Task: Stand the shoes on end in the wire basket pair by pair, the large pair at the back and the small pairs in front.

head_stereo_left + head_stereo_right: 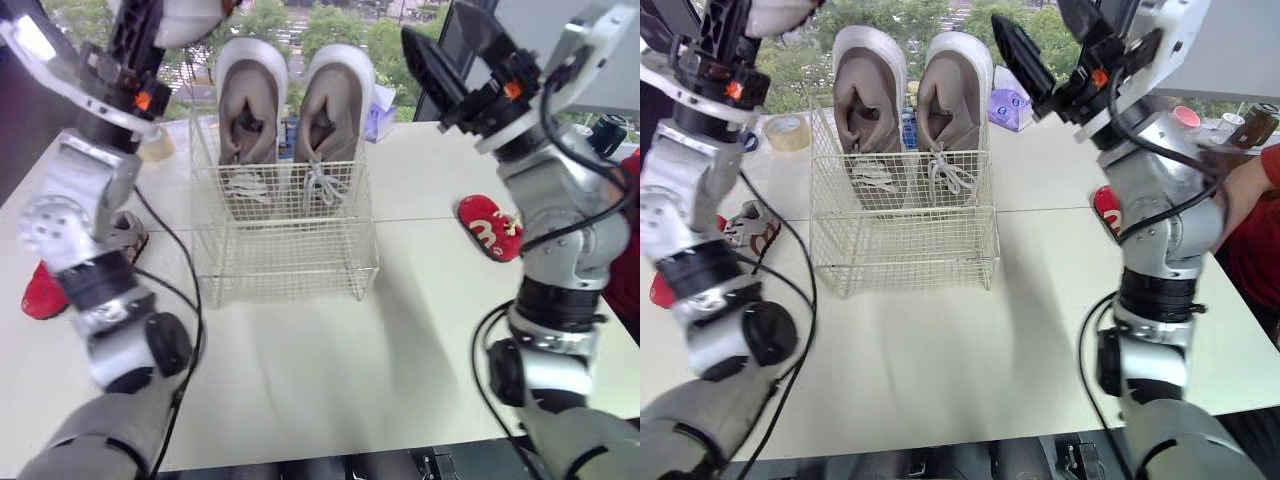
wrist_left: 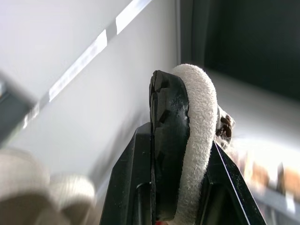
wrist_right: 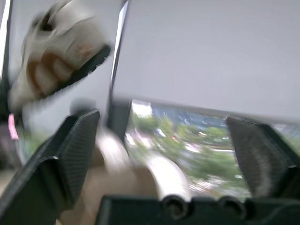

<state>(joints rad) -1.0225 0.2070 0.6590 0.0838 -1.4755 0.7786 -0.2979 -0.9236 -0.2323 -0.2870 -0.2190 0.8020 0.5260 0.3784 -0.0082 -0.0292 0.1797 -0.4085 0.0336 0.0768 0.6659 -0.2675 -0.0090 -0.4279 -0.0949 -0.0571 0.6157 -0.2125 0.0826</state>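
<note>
My left gripper (image 2: 180,150) clamps a small white shoe (image 2: 199,103); my right gripper (image 3: 171,140) hangs open, basket (image 1: 280,262) down to its left.

No writing, brand or number can be read anywhere except the letter 'm' on small shoes. The small red fabric shoe (image 1: 490,228), on the white counter (image 1: 330,380) below the right gripper (image 3: 161,124), bears a white letter 'm'. The small purple packet (image 1: 1006,106) just beside that gripper carries print too small to read. The small white fleece shoe (image 2: 201,103) clamped in the left gripper (image 2: 176,140) shows a large brown 'm' on its side.
</note>
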